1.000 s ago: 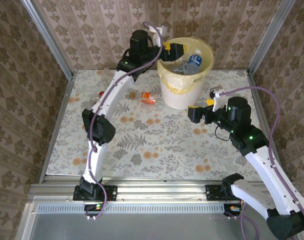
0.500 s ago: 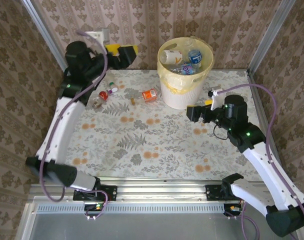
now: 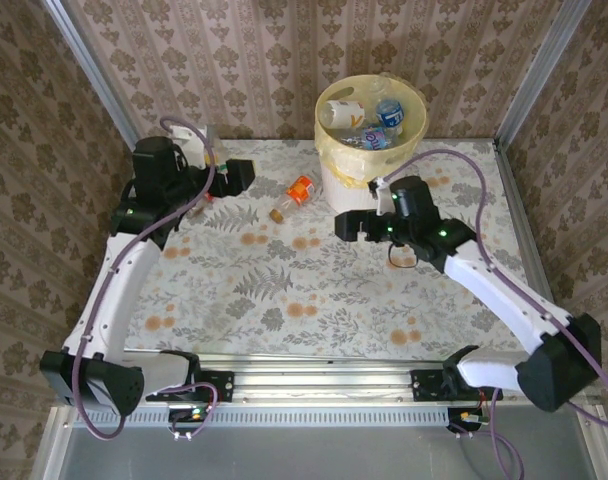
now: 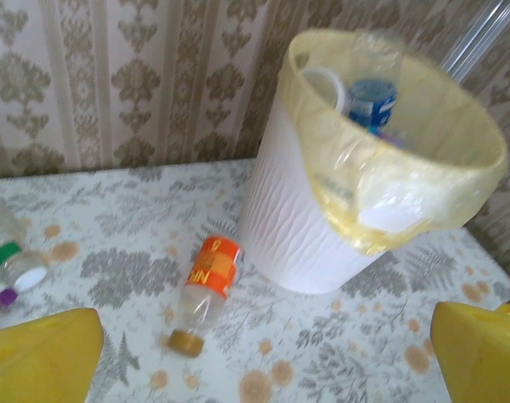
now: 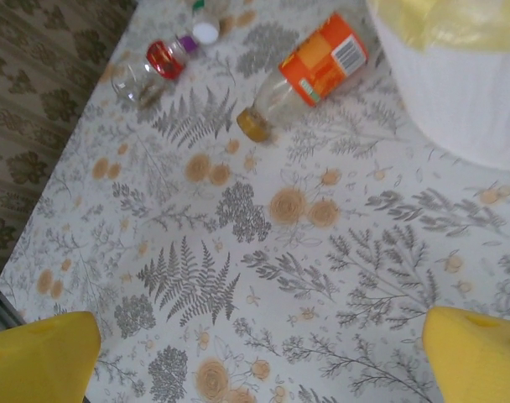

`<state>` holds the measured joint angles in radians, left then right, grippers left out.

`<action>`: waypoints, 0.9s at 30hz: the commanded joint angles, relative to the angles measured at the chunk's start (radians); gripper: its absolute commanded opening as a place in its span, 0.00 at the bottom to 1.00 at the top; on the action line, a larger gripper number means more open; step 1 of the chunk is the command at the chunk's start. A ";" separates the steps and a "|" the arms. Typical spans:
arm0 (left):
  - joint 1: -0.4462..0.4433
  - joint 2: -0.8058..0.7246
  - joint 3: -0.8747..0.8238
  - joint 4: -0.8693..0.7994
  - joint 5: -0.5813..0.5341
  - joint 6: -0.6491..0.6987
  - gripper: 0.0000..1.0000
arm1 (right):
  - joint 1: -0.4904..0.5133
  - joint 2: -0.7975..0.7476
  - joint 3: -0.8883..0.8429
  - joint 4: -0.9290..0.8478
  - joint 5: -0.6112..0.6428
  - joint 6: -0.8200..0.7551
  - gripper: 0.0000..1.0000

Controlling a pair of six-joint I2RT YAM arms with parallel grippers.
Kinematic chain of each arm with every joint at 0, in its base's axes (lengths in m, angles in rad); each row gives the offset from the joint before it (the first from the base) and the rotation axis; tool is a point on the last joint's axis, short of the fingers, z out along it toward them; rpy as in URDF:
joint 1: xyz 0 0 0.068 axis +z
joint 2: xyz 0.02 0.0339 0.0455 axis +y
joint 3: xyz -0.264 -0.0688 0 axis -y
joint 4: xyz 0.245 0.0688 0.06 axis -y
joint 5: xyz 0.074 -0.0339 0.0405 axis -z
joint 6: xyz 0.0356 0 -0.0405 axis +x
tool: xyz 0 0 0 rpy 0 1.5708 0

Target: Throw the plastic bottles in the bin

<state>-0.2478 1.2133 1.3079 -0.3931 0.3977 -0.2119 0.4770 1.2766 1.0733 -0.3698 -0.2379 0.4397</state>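
Note:
The bin (image 3: pixel 364 185) stands at the back of the table with several bottles (image 3: pixel 387 113) inside; its white body (image 4: pixel 297 227) and yellow liner rim also show in the left wrist view. An orange-labelled clear bottle (image 3: pixel 296 195) lies on its side just left of the bin (image 5: pixel 465 92), its brown cap pointing toward the near edge. My left gripper (image 3: pixel 238 175) hovers open left of this orange-labelled bottle (image 4: pixel 206 285), nothing between its yellow fingertips (image 4: pixel 45 357). My right gripper (image 3: pixel 348 225) hangs open in front of the bin, above bare table, and the orange-labelled bottle (image 5: pixel 309 71) lies ahead of it.
Small bottles with white and purple caps (image 5: pixel 167 59) lie near the back-left wall, by my left arm (image 3: pixel 144 230). The same cluster (image 4: pixel 12 264) sits at the left edge of the left wrist view. Patterned walls close in the table on three sides.
My left gripper swung from over the bin out to the left and came down beside the orange-labelled bottle. My right gripper moved left, to the front of the bin.

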 commanded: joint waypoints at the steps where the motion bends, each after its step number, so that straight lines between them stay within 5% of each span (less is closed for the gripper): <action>1: 0.001 0.021 -0.033 -0.045 -0.008 0.057 1.00 | 0.017 0.061 0.058 -0.014 0.036 0.082 1.00; 18: -0.181 0.524 0.032 0.021 -0.049 -0.025 0.81 | 0.017 0.007 0.050 -0.075 0.078 0.013 1.00; 27: -0.252 0.725 0.121 0.081 -0.126 -0.148 0.79 | 0.007 -0.036 0.024 -0.078 0.077 -0.005 1.00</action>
<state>-0.4805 1.9064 1.3857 -0.3450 0.3138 -0.2943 0.4904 1.2682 1.1168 -0.4305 -0.1864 0.4515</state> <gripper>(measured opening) 0.795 0.999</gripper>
